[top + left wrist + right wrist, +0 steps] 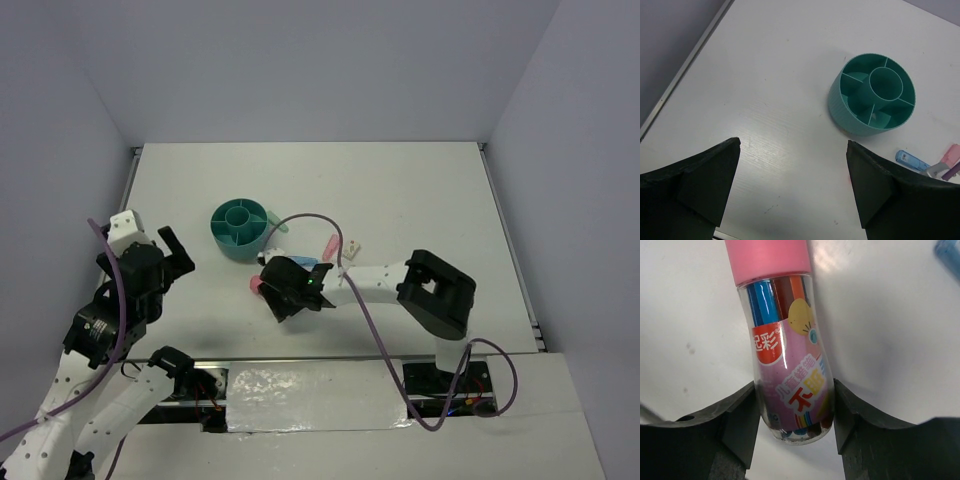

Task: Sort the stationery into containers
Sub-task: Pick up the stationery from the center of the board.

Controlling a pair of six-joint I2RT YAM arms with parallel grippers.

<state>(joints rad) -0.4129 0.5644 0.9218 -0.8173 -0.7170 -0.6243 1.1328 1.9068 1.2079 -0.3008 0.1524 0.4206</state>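
Two arms reaching over white table [420,190], top view: left gripper [180,255] hanging left of teal organiser [232,247], right gripper [264,288] sitting low just near of it. Left wrist: jaws standing wide, gripping nothing. Right wrist: fingers [740,420] pressing both sides of pink-capped crayon tube [790,340], which is lying on the table.

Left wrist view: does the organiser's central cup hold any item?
No, the central cup of the teal organiser shows only its bare floor.

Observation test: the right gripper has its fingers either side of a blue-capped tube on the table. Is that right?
No: the cap is pink, not blue; the right wrist view shows it. The right gripper has its fingers either side of the tube on the table.
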